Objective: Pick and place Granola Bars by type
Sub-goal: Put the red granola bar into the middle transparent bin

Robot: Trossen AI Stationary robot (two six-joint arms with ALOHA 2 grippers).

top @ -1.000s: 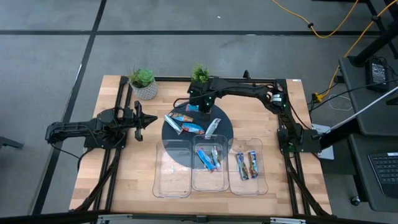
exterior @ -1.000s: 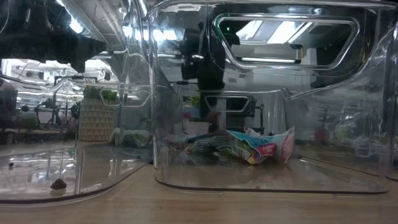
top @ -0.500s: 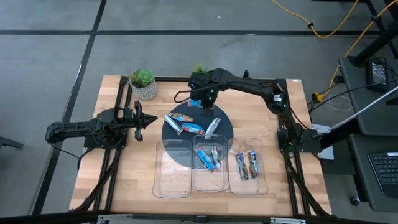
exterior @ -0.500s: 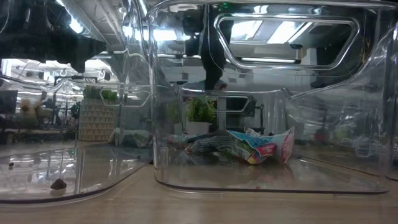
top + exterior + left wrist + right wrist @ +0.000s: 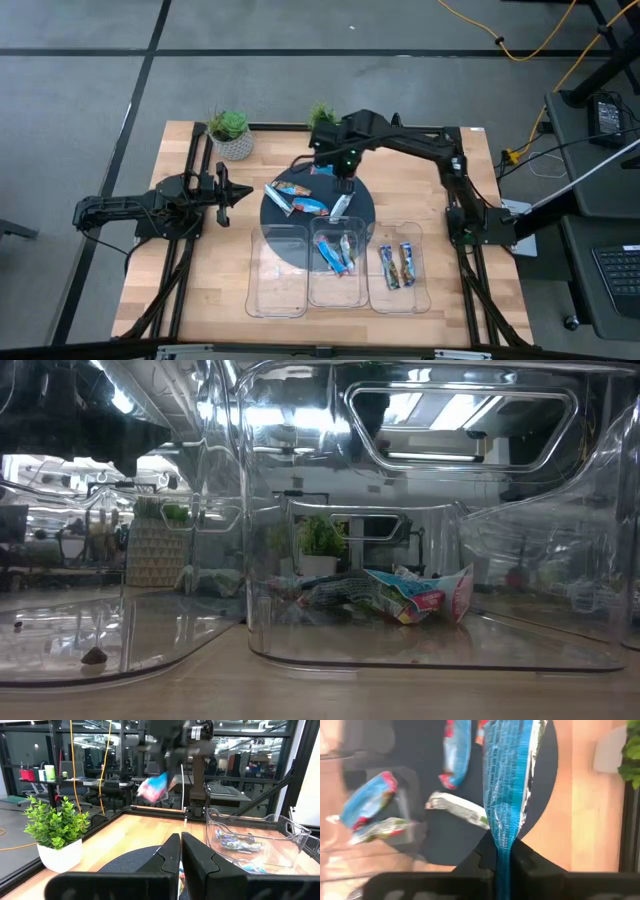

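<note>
My right gripper (image 5: 338,166) hangs above the far part of the dark round plate (image 5: 362,214), shut on a blue granola bar (image 5: 507,780), which also shows in the left wrist view (image 5: 154,788). Several more bars lie flat on the plate: a blue one (image 5: 310,207), a silvery one (image 5: 341,205) and others (image 5: 280,196). The middle clear tray (image 5: 312,290) holds several bars (image 5: 400,596); the right tray (image 5: 420,290) holds two (image 5: 396,266). My left gripper (image 5: 244,192) waits shut and level at the table's left, left of the plate. My right gripper pinches one end of the blue bar (image 5: 503,845) between its two fingers, which come from above and point down. The bar hangs below the fingers, a little tilted, lifted clear of the plate.
The left clear tray (image 5: 278,272) stands in front of the plate with no bar showing in it. Two small potted plants (image 5: 230,132) (image 5: 322,114) stand near the table's far edge. Bare wood lies at the near left (image 5: 205,280).
My right gripper has risen from the plate's far edge, shifting a little toward the table's right, still shut on the blue bar. The bar has come up with it and hangs clear of the plate. In the low view the gripper has gone up out of sight.
</note>
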